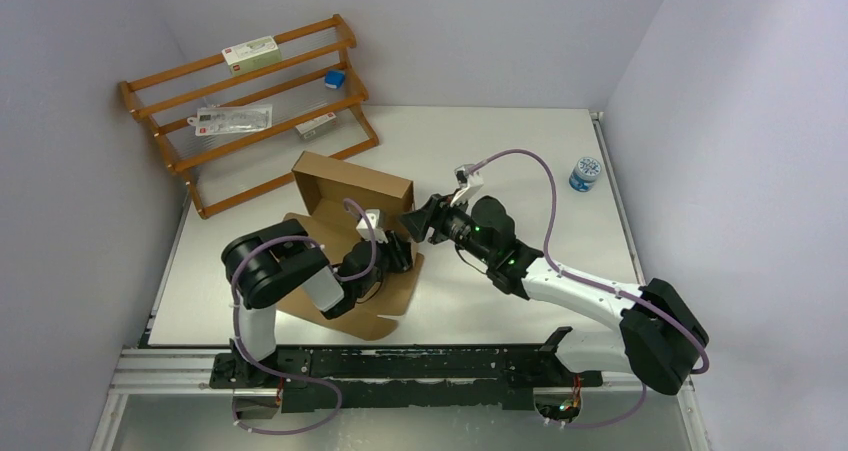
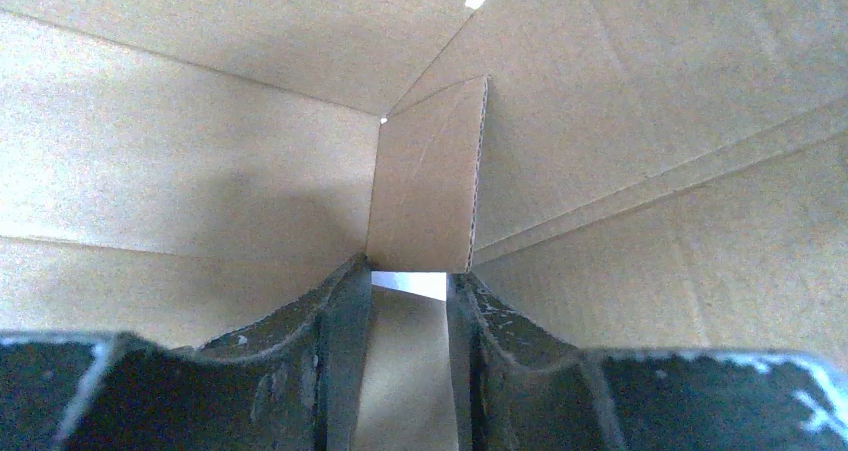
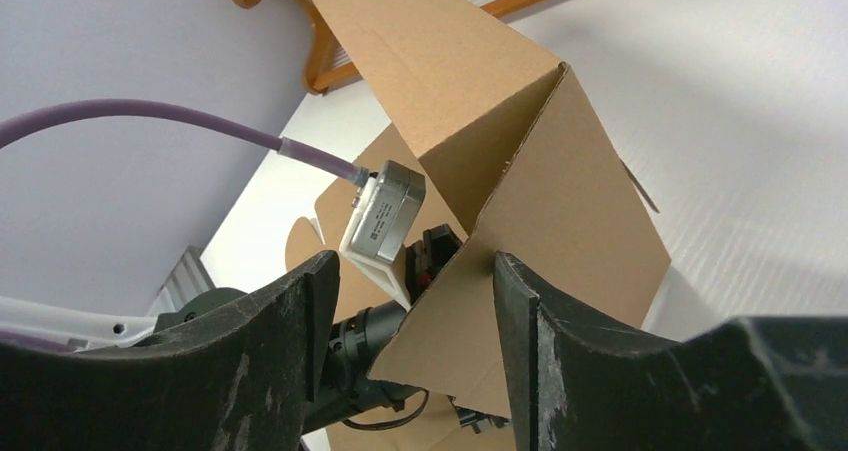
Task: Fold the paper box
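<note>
Sitting half-formed near the middle of the white counter [image 1: 500, 141], the paper box [image 1: 352, 179] has its far wall and one end wall raised, while its near panels lie flat under the left arm. The left tool [image 2: 410, 275] is inside the box, pointed into the raised corner. Its fingers [image 2: 345, 311] are parted with a bright gap between them, and nothing is clamped there. A short flap [image 2: 425, 181] stands upright just beyond the tips; whether they touch it cannot be told.

The right tool [image 1: 412, 221] is at the outside of that same corner, on the side of the right arm. In its wrist view both fingers are spread wide and released. They straddle the box's outer corner edge, one finger close beside the cardboard end wall. Past the corner, the left arm's wrist camera [image 3: 385, 211] and its purple cable [image 3: 150, 119] are in sight.

A wooden rack [image 1: 250, 101] holding a few small packets stands at the far left, behind the box. A small blue-lidded jar [image 1: 585, 174] stands near the counter's right edge, well apart from everything else.
</note>
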### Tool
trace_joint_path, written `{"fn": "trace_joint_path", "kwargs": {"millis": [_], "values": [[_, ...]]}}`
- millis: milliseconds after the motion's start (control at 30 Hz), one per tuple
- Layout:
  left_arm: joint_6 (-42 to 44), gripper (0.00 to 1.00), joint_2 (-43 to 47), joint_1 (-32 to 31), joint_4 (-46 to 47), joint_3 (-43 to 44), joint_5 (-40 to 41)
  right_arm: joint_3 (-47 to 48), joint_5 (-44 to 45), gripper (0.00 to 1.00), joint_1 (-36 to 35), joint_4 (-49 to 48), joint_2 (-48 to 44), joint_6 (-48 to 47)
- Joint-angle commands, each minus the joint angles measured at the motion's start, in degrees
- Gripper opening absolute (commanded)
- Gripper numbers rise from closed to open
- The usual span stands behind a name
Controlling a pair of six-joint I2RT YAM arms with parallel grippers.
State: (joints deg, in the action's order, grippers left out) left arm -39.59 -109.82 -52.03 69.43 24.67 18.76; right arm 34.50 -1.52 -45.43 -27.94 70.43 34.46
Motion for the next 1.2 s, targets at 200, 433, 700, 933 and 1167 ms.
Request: {"fn": "trace_joint_path", "kwargs": {"millis": [200,433,700,933,1167], "values": [[1.58,0.49,8.49,2.54,-5.51,-5.45,-2.18,-0.06,-2.95,0.62,0.98,-6.86,4.69,-3.28],[1.1,0.56,16.9,3.35,-12.06,-8.06,-3.62,1.5,-7.12,0.61,1.03,-6.71,6.82,-1.79],[0.94,0.51,25.48,3.89,-27.72,-9.71,-3.99,2.82,-8.2,0.61,1.0,-4.98,7.53,-0.5],[3.82,0.27,28.58,3.78,-40.26,-7.18,-5.72,4.17,-8.95,0.61,1.01,-3.92,8.3,0.27],[2.58,0.15,23.78,3.8,-39.54,-5.46,-8.61,4.85,-10.31,0.6,0.96,-2.0,7.79,1.93]]}}
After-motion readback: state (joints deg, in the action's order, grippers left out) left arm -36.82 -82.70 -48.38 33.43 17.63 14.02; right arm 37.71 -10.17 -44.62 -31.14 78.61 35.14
